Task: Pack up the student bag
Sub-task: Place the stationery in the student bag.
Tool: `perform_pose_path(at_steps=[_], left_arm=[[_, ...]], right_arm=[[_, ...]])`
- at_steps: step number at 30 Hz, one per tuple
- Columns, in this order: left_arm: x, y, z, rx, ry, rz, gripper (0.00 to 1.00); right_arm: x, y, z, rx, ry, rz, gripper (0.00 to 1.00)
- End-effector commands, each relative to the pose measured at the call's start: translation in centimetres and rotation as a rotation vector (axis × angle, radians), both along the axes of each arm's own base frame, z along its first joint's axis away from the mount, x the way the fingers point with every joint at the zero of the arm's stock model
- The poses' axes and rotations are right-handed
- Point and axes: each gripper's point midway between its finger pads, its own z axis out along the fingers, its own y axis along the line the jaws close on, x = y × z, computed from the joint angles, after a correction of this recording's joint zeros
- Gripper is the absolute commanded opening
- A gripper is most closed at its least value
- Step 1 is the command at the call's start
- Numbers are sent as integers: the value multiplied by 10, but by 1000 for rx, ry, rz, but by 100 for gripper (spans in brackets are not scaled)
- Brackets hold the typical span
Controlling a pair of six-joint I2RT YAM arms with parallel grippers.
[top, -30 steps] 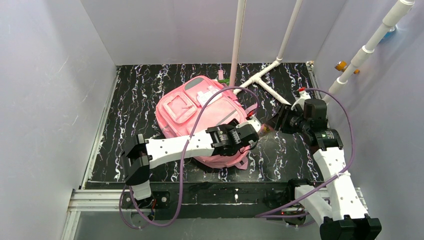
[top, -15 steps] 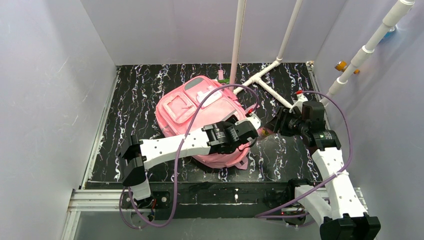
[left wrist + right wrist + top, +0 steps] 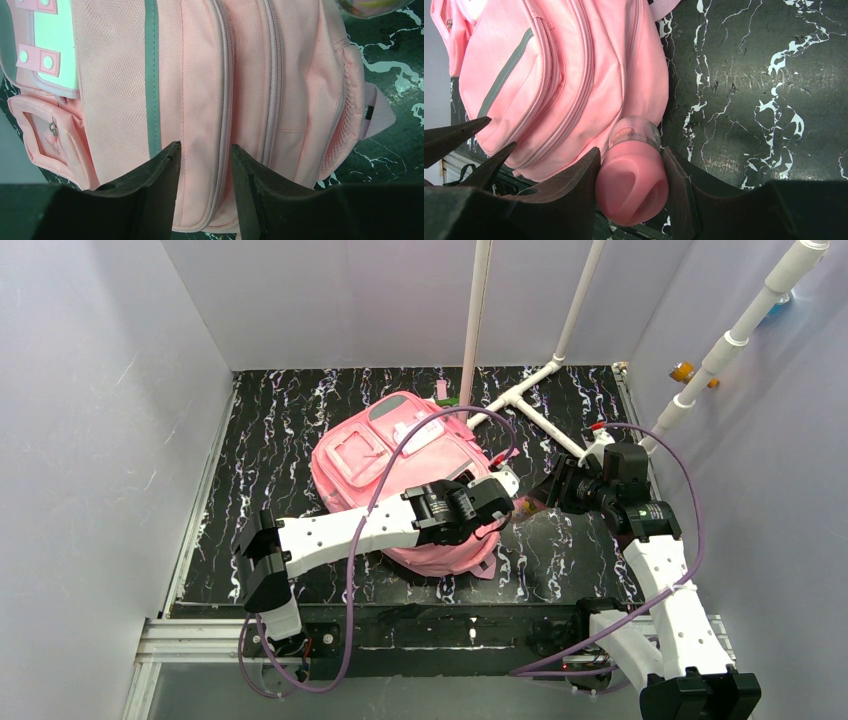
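Observation:
The student bag (image 3: 380,455) is a large pink backpack lying flat in the middle of the black marbled table. My left gripper (image 3: 495,512) hovers over the bag's right side. In the left wrist view its open jaws (image 3: 205,147) straddle a closed zipper line on the student bag (image 3: 200,75), and I see nothing pinched between them. My right gripper (image 3: 537,495) is just right of the bag, shut on a clear bottle with a pink cap (image 3: 631,185). The bottle's clear end is in the air beside the student bag (image 3: 549,75). The bottle (image 3: 372,6) also shows at the left wrist view's top right corner.
White pipes (image 3: 530,390) cross the table's back right and rise up the wall. A small pink and green item (image 3: 441,392) lies behind the bag. An orange fitting (image 3: 683,371) sits on the right wall. Grey walls close in three sides.
My left gripper has risen slightly over the bag and its jaws have narrowed. My right gripper, still holding the bottle, has sunk a little.

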Motion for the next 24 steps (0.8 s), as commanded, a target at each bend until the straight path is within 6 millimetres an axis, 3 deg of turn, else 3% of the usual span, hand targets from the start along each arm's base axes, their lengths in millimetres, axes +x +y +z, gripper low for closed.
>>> perform_pose_path(at_steps=[1, 13, 15, 17, 24], left_arm=[[7, 6, 8, -2, -15, 24, 40], [12, 7, -7, 40, 14, 18, 39], [15, 8, -7, 44, 17, 17, 28], [17, 11, -4, 48, 9, 24, 9], [11, 11, 29, -69, 30, 0, 4]], right_arm=[[2, 6, 23, 35, -77, 29, 1], [0, 8, 28, 44, -81, 38, 1], [-1, 8, 29, 46, -84, 40, 1], [-1, 9, 30, 48, -86, 40, 1], [-3, 13, 37, 71, -89, 57, 1]])
